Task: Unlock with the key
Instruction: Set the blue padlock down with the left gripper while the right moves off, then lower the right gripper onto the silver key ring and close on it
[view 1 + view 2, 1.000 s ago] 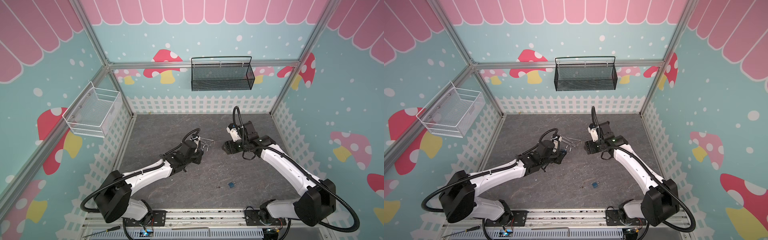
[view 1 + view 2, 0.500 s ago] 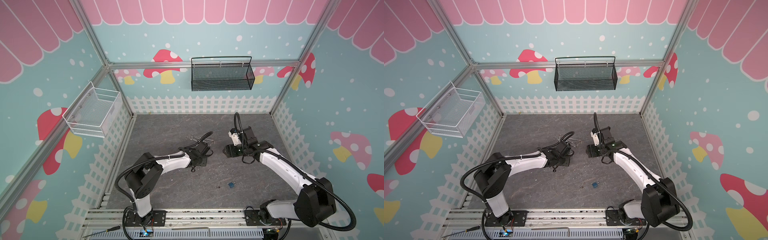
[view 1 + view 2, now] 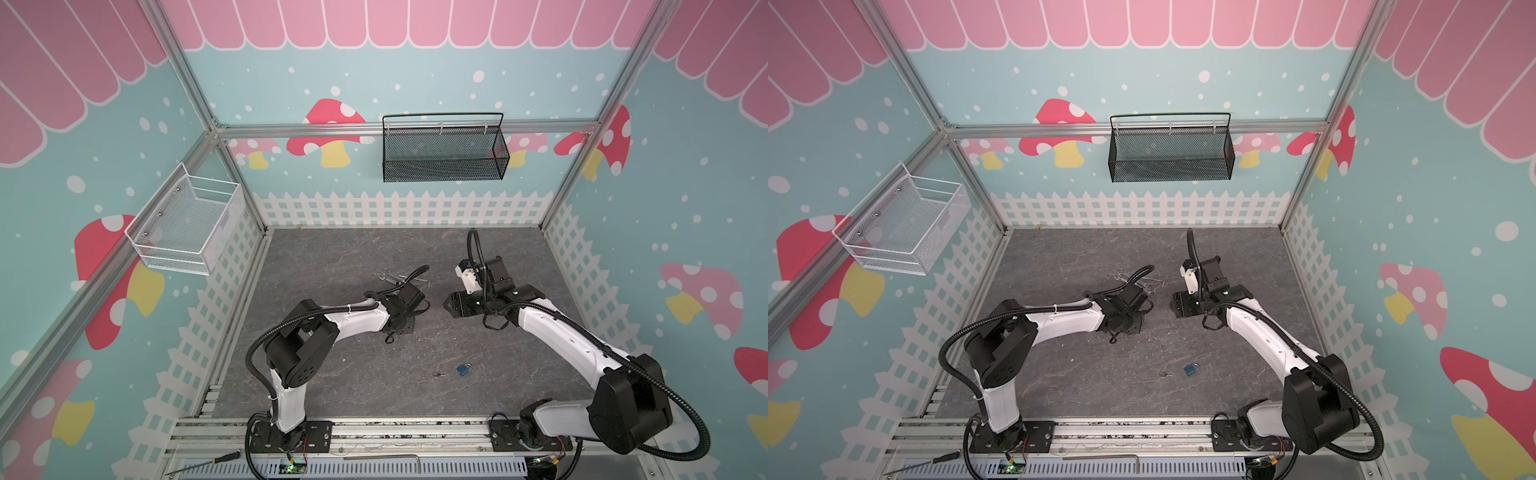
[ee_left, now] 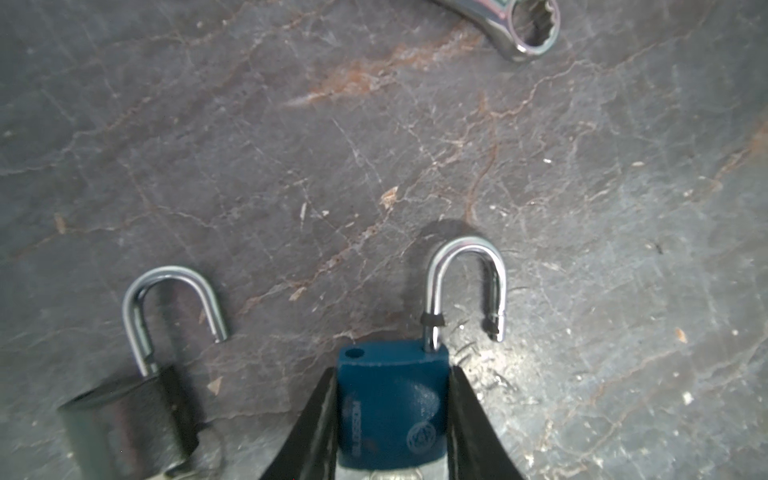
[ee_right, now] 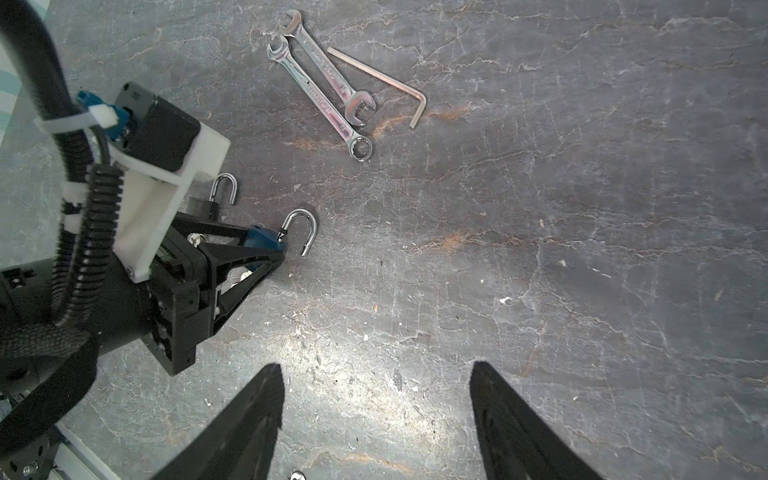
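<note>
My left gripper (image 4: 392, 370) is shut on the body of a blue padlock (image 4: 390, 411), whose silver shackle (image 4: 465, 286) stands open. The right wrist view shows that gripper (image 5: 280, 249) low over the floor with the same blue padlock (image 5: 262, 239). In both top views the left gripper (image 3: 401, 326) (image 3: 1124, 326) hides the lock. A little silver metal shows under the lock body; I cannot tell what it is. A small key (image 3: 439, 374) (image 3: 1165, 374) lies on the floor near the front. My right gripper (image 5: 376, 368) (image 3: 451, 305) hangs open and empty, right of the left one.
A black padlock (image 4: 129, 419) (image 5: 199, 205) with an open shackle lies beside the held one. A second blue padlock (image 3: 464, 369) (image 3: 1191, 369) lies next to the key. Two wrenches (image 5: 320, 97) and a hex key (image 5: 386, 83) lie further back. Wire baskets (image 3: 442, 153) hang on the walls.
The left arm has folded its elbow up and lowered its gripper toward the floor. The right gripper has shifted slightly toward the front, still open.
</note>
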Controlling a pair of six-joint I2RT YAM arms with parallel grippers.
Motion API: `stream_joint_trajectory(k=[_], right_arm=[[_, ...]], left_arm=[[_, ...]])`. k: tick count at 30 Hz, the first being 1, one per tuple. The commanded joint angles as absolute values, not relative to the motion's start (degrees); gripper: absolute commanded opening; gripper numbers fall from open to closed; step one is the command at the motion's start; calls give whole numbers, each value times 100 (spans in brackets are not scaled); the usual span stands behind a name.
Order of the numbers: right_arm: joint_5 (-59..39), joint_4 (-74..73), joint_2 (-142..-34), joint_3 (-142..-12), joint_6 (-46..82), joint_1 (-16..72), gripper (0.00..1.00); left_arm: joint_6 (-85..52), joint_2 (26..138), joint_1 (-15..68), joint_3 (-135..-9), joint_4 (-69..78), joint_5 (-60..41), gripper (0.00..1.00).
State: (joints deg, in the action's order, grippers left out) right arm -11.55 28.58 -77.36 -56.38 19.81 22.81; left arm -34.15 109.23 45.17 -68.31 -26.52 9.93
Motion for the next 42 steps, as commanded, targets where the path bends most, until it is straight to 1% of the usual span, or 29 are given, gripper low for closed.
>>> stream_joint_trajectory(k=[1, 3, 4, 12, 16, 20, 24, 32, 37, 42], right_arm=[[-1298, 2760, -7582, -5599, 2034, 2254, 74], [-1364, 2766, -7518, -5586, 2048, 2259, 74], [-1398, 2764, -7486, -5566, 2064, 2259, 74], [-1686, 3122, -7321, -5692, 2091, 2349, 73], [-1593, 3399, -7204, -5774, 2147, 2584, 73], [-1546, 3605, -7158, -5783, 2357, 2873, 73], [-1248, 3796, -7197, -5701, 2782, 3461, 73], [-1375, 3466, -7069, -4912, 4029, 4127, 73], [-1465, 3159, -6948, -4258, 4642, 4522, 73], [-1573, 2930, -6803, -3793, 5097, 4858, 73]], left_arm=[[-3532, 10832, 4472, -6917, -2820, 1141, 30], [-3557, 10731, 4443, -6884, -2821, 1106, 36], [-3560, 10655, 4439, -6866, -2821, 1107, 37], [-3703, 9744, 4430, -6522, -2599, 952, 43], [-3748, 9216, 4380, -6262, -2395, 825, 47], [-3762, 8717, 4277, -6039, -2287, 587, 47], [-3793, 8105, 4186, -5736, -2118, 525, 48], [-3972, 6956, 3892, -4700, -1116, 202, 49], [-3928, 6517, 3817, -4355, -944, 136, 49], [-3948, 6316, 3806, -4131, -826, 92, 49]])
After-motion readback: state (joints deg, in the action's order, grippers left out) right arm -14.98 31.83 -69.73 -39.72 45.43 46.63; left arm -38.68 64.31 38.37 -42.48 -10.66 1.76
